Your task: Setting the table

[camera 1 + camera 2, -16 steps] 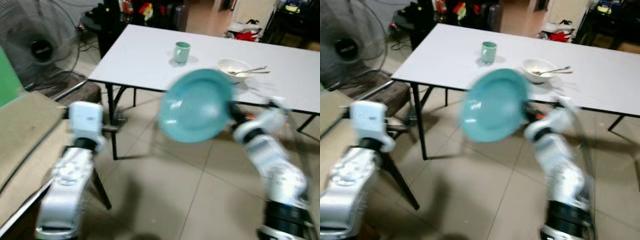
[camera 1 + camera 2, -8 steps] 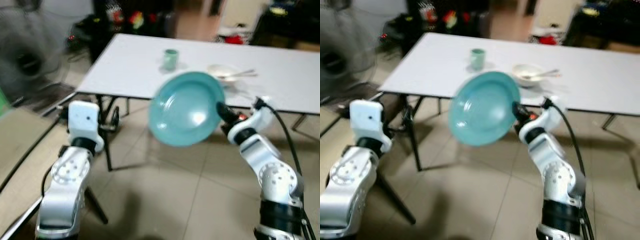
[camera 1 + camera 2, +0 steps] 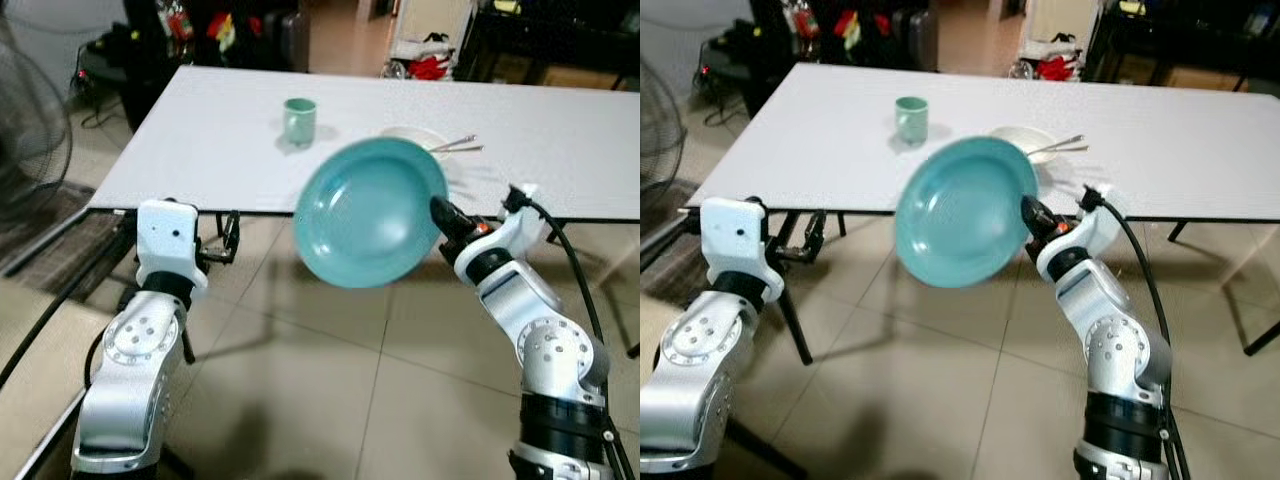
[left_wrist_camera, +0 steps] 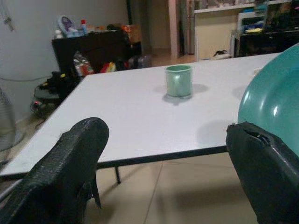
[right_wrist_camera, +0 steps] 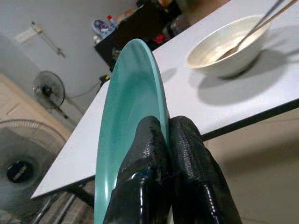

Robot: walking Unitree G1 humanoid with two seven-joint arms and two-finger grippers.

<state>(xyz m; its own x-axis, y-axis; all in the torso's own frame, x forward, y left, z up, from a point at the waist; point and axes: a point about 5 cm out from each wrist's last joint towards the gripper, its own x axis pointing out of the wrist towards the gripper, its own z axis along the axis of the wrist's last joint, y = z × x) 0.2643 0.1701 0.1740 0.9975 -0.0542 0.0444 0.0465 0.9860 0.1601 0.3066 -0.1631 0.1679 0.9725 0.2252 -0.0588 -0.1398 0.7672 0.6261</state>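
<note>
Right gripper (image 3: 1028, 212) clamped on the rim of the teal plate (image 3: 962, 212), fingers (image 5: 154, 154) pinching either side of the edge. Plate held tilted, nearly on edge, out in front of the white surface (image 3: 820, 150) and not yet over it (near edge lies just beyond the plate). Ahead on the surface: green cup (image 3: 911, 119) to the left, white bowl (image 3: 1020, 140) with a utensil (image 3: 1060, 146) in it almost directly behind the plate. Likely needs carrying forward and levelling flat before setting down, bare space between cup and near edge looking the better spot. Left gripper (image 4: 163, 172) spread apart, holding nothing, well above the surface's height and short of its near edge, farther from the plate than the right.
</note>
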